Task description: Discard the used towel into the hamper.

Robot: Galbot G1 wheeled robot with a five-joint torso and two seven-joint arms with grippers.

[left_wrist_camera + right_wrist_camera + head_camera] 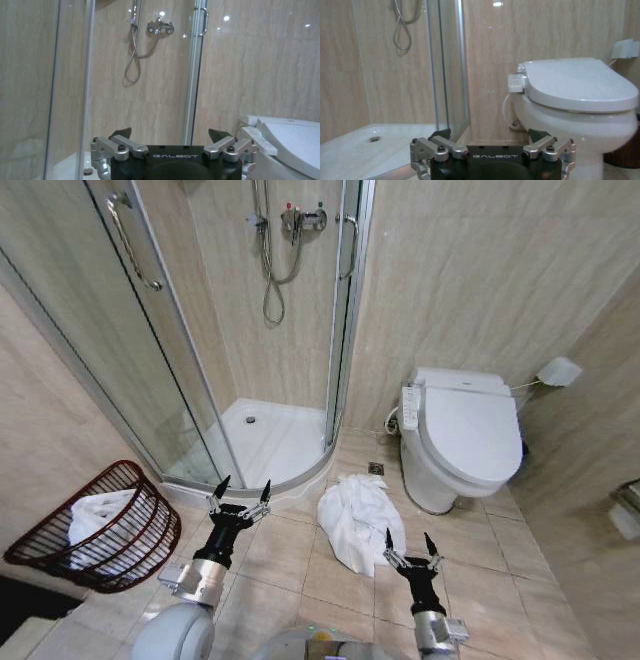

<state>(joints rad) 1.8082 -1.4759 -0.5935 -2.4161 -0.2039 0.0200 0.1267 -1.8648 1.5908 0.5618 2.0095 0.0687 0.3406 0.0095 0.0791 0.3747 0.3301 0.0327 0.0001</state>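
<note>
A crumpled white towel (356, 518) lies on the tiled floor between the shower step and the toilet. The hamper (140, 540), a dark red-brown wire basket, stands at the left by the wall with white cloth inside it. My left gripper (240, 493) is held open above the floor, between the hamper and the towel. Open as well, my right gripper (410, 546) hovers just at the towel's near right edge with nothing between its fingers. In the wrist views both grippers, left (170, 135) and right (490, 135), show spread empty fingers.
A glass corner shower (270, 440) with a raised white tray fills the back left. A white toilet (460, 435) stands at the right, with a wall-mounted holder (558, 371) behind it. Bare floor tiles lie in front of the towel.
</note>
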